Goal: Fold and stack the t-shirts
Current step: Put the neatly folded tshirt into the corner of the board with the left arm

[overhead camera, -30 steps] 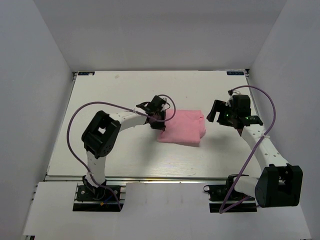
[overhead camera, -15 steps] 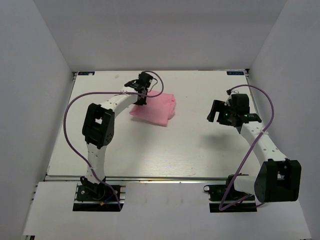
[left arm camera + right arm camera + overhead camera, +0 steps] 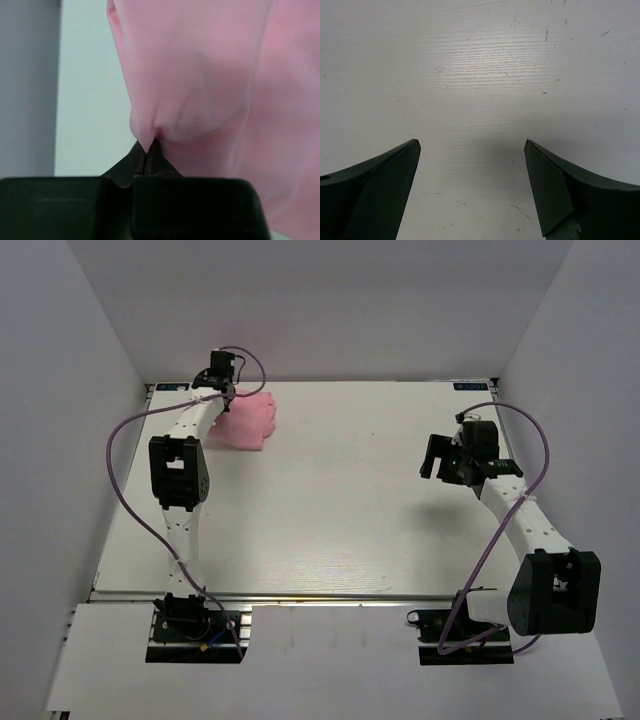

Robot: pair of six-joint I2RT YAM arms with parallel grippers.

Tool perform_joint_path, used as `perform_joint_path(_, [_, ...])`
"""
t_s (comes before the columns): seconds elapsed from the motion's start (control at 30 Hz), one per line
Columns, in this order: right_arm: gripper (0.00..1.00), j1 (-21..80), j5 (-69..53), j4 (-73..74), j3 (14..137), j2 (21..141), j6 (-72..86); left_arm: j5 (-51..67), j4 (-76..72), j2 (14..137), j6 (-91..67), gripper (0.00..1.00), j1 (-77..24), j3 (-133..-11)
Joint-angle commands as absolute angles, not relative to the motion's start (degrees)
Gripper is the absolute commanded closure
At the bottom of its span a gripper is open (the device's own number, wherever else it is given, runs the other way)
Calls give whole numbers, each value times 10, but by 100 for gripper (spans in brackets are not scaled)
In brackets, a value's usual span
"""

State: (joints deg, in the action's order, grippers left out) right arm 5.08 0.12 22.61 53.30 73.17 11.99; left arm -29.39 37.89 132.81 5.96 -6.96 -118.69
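Left gripper (image 3: pixel 146 152): jaws pressed together, pinching a small tuck of the pink t-shirt (image 3: pixel 246 420). In the left wrist view the thin cloth puckers to a point right at the fingertips. In the top view the gripper sits at the upper left, at the far left corner of the table (image 3: pixel 330 510).

Change: a second ago the folded t-shirt lay near the middle of the frame. It has since travelled, held at the same pinch, up and to the left, and is now a compact bundle beside the corner. Judged from this, folding looks complete and the bundle is being brought to its stacking place. Release is the step still outstanding.

Pose: the left arm (image 3: pixel 178 475) is stretched almost straight up the frame from its base at lower left, with little reach left.

Right gripper (image 3: pixel 471 145): jaws spread wide and holding nothing. It hovers over bare table at right centre and has barely moved. The right arm (image 3: pixel 520 520) is bent, well apart from the shirt.
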Motion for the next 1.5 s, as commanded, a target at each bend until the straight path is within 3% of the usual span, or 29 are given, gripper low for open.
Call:
perform_joint_path(0.0, [10, 50, 17, 222, 570, 749, 112, -305, 379, 1337, 102, 100, -33, -1261])
perform_joint_path(0.4, [10, 48, 7, 222, 595, 791, 122, -281, 307, 1389, 178, 99, 28, -1326])
perform_joint_path(0.5, [10, 49, 7, 222, 594, 797, 127, -268, 300, 1389, 178, 87, 33, -1326])
perform_joint_path(0.53, [10, 49, 6, 222, 594, 798, 127, -268, 300, 1389, 178, 74, 39, -1326])
perform_joint_path(0.6, [10, 48, 6, 225, 595, 797, 129, -268, 307, 1389, 178, 67, 39, -1326])
perform_joint_path(0.67, [10, 49, 9, 225, 595, 796, 129, -268, 315, 1389, 171, 18, 39, -1326])
perform_joint_path(0.7, [10, 49, -11, 224, 597, 797, 132, -268, 315, 1383, 171, 0, 39, -1326])
perform_joint_path(1.0, [10, 50, -23, 226, 590, 773, 134, -280, 365, 1316, 133, 0, 39, -1317])
perform_joint_path(1.17, [10, 48, -30, 226, 579, 746, 144, -191, 425, 1255, 66, 0, 21, -1322])
perform_joint_path(1.23, [10, 49, -34, 221, 571, 730, 149, -105, 449, 1235, 27, 0, 21, -1305])
perform_joint_path(1.47, [10, 49, -52, 209, 521, 668, 159, 75, 356, 1067, -105, 0, -58, -1017])
